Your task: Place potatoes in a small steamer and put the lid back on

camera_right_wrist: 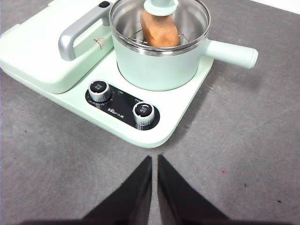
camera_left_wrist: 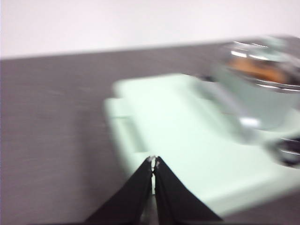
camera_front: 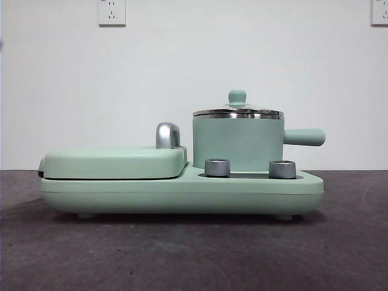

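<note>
Dark grey tabletop, white wall w/ sockets behind. Potato [camera_right_wrist: 159,28] lies inside the small steamer [camera_right_wrist: 159,65], on its wire rack; lid [camera_right_wrist: 160,14] sits on the rim, knob up. Steamer stands on the green cooker base [camera_right_wrist: 178,108] beside the griddle cover [camera_front: 115,162]. Left gripper [camera_left_wrist: 153,161] & right gripper [camera_right_wrist: 154,159]: both closed, holding nothing, clear of the pot. Task looks done; next likely just arms parking.

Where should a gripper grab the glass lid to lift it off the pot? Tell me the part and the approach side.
Grip the small mint-green knob at the centre of the lid, coming straight down from above. The lid sits flat on the small steamer, its steel rim flush with the pot's edge, so the upright knob is likely the only part narrow enough for the jaws.
</note>
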Controlling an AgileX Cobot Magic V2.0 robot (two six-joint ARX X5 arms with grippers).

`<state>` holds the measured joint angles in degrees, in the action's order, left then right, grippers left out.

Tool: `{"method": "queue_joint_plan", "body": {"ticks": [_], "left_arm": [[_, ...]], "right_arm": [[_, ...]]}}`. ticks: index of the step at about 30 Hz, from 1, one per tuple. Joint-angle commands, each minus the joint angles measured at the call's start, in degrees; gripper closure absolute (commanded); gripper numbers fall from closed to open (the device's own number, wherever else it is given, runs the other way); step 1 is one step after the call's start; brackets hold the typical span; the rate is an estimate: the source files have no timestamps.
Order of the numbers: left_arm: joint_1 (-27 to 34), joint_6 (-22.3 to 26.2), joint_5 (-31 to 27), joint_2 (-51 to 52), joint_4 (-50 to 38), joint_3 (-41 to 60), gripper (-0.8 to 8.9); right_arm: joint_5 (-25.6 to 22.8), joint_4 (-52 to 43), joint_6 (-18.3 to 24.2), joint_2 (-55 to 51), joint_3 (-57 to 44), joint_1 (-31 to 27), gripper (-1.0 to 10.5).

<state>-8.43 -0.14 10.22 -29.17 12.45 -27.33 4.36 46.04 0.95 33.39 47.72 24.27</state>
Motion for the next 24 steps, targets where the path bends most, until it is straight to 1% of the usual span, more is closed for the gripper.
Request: {"method": "queue_joint_plan", "body": {"ticks": [1, 3, 5, 9, 11, 13, 16, 24], "left_arm": [[3.3, 0.94, -6.05, 8.11, -5.27, 9.86, 8.07], [4.98, 0.92, -7.52, 12.94, -5.88, 14.12, 8.07], [6.51, 0.7, -7.52, 17.86, -5.88, 18.1, 8.07], [7.74, 0.52, -7.52, 23.69, -6.38, 23.04, 8.07], [8.15, -0.48, -7.54, 26.43, -7.89, 25.88, 8.07], [8.41, -1.27, -8.11, 29.05, -5.44, 26.62, 8.07], [8.46, -1.44, -9.46, 29.0, -5.16, 26.62, 8.07], [8.41, -1.42, -9.35, 28.94, -5.16, 26.62, 8.07]], "right_arm": [[0.09, -0.59, -0.52, 0.11, 0.39, 0.28, 9.3], [0.11, -0.59, -0.52, 0.11, 0.39, 0.28, 9.3], [0.09, -0.59, -0.52, 0.11, 0.39, 0.28, 9.3], [0.11, -0.59, -0.52, 0.11, 0.39, 0.28, 9.3], [0.09, -0.59, -0.52, 0.11, 0.39, 0.28, 9.3], [0.11, -0.59, -0.52, 0.11, 0.39, 0.28, 9.3], [0.09, -0.79, -0.52, 0.11, 0.39, 0.28, 9.3], [0.09, -1.03, -0.52, 0.11, 0.39, 0.28, 9.3]]}}
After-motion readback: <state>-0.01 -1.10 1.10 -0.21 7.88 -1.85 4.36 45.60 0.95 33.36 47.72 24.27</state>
